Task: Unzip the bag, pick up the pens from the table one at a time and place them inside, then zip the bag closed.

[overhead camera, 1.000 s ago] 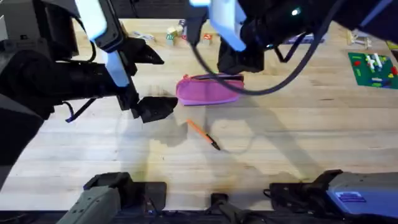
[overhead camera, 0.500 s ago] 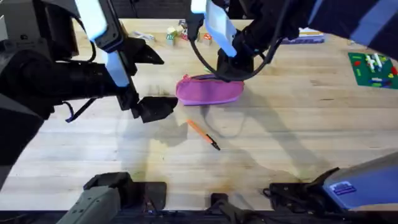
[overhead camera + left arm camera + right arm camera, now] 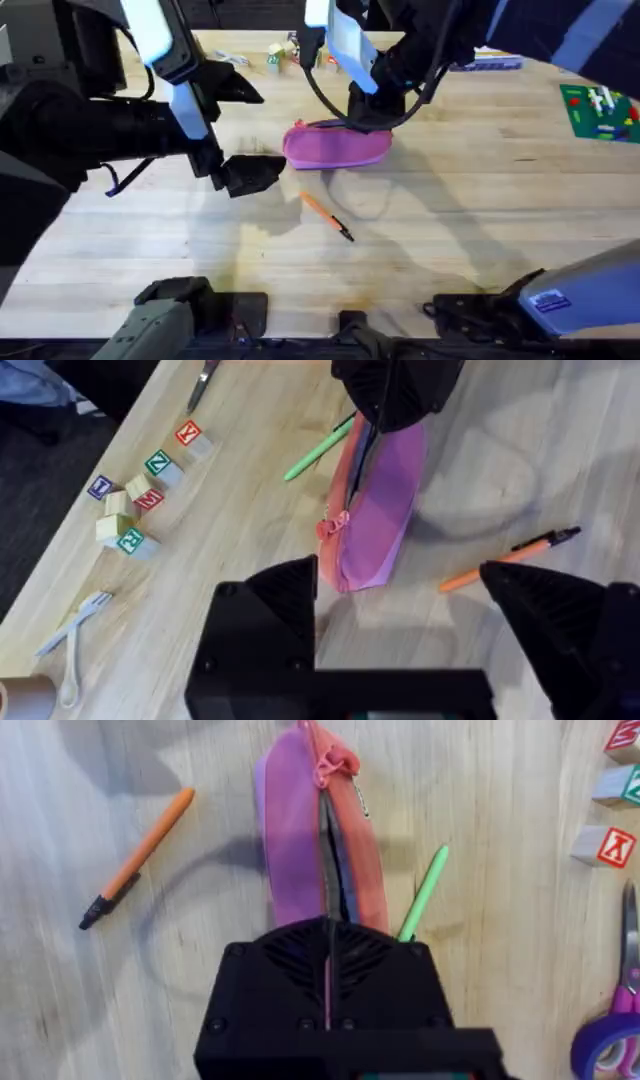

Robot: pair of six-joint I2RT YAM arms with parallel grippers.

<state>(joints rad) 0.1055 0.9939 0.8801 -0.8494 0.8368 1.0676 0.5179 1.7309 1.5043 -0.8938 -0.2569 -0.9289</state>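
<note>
The pink bag [image 3: 335, 146] lies on the table [image 3: 480, 210], and a dark slit shows along its zipper [image 3: 330, 850] in the right wrist view. My right gripper [image 3: 372, 118] is shut above the bag's right end [image 3: 327, 925]. The zipper slider and pull [image 3: 340, 768] sit at the opposite end. An orange pen [image 3: 327, 216] with a black tip lies in front of the bag. A light green pen [image 3: 423, 892] lies behind the bag, beside the right gripper. My left gripper [image 3: 255, 172] hovers open just left of the bag [image 3: 375, 510], holding nothing.
Lettered wooden blocks [image 3: 135, 490] and purple-handled scissors [image 3: 615, 1020] lie behind the bag near the far edge. A white plastic fork [image 3: 70, 645] is farther left. A green board [image 3: 600, 110] with small parts sits at the far right.
My right arm came down toward the bag's right end. The bag, the orange pen and my left gripper stayed put.
</note>
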